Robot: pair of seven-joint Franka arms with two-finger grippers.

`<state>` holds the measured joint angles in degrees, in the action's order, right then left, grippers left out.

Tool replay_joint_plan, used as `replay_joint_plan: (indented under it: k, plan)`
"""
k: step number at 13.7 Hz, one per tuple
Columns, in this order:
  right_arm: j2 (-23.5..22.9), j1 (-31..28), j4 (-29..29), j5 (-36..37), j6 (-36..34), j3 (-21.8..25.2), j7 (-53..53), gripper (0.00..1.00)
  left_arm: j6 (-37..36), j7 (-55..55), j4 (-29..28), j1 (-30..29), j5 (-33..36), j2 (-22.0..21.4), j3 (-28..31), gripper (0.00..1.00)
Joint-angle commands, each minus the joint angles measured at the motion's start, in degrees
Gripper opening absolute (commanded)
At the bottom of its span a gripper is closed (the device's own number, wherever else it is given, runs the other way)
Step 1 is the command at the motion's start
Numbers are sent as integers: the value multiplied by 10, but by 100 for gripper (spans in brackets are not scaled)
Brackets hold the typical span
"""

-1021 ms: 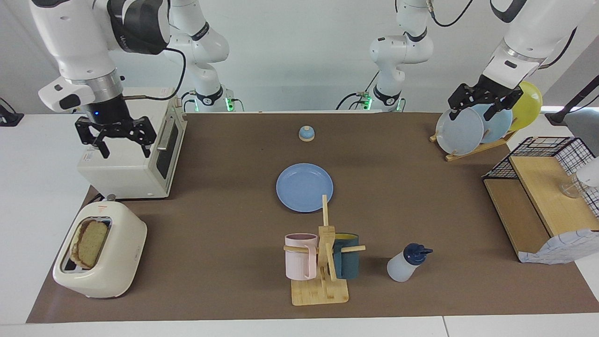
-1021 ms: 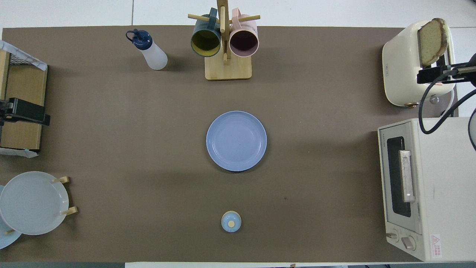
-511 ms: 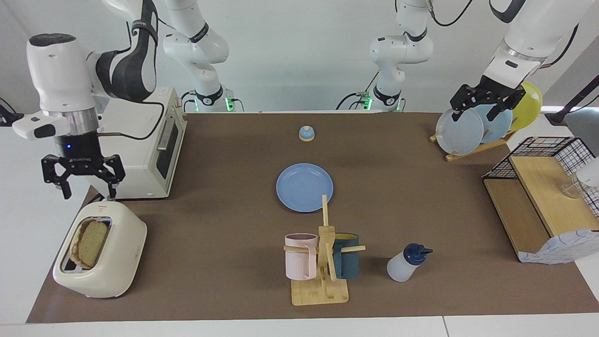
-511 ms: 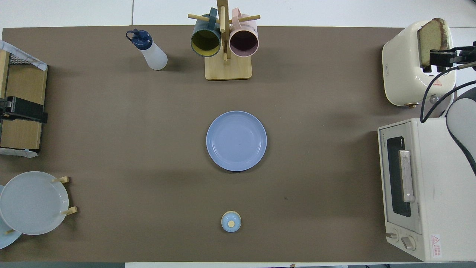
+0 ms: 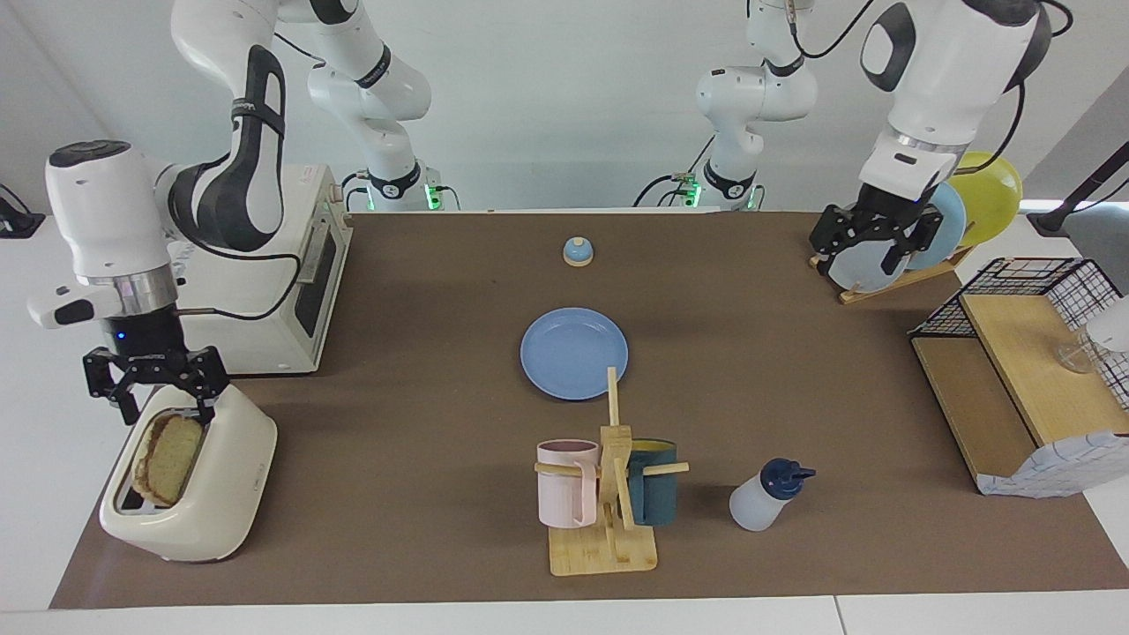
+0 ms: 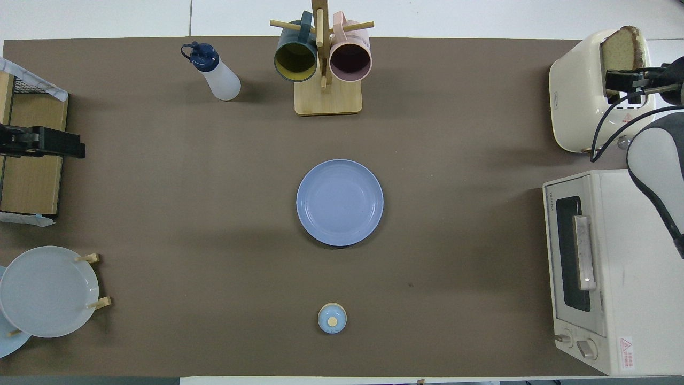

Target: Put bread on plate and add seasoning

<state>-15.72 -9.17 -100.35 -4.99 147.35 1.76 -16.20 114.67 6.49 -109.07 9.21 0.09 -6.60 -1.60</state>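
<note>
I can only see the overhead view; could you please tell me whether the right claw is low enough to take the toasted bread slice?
Observer: Yes. The right claw hangs at the top of the cream toaster, its open fingertips on either side of the square slice of toasted brown bread, not closed on it.
Operator: Thank you. And how does the left claw stand?
Observer: The left claw waits open, raised in the air by the wooden crate.
</note>
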Motion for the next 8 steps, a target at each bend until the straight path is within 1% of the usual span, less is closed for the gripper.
replay_joint_plan:
  k: [1,2,3,5,6,8]
  plan:
    - [-13,-6,19,-16,5,-6,-33,37,127,19,-123,38,11,-50,5,100]
    - [-12,-7,19,-16,3,-6,-39,29,169,24,-143,48,11,-47,5,100]
    - [-12,-8,19,-16,1,-6,-43,1,209,28,-165,56,13,-46,5,100]
    - [-12,-8,23,-16,-24,-7,-46,0,323,34,-222,70,18,-38,5,100]
    - [-12,-8,38,-16,-46,-7,-52,0,372,37,-239,79,35,-19,5,100]
    - [-19,-9,85,-15,-113,-7,-75,0,430,75,-250,93,75,22,5,100]
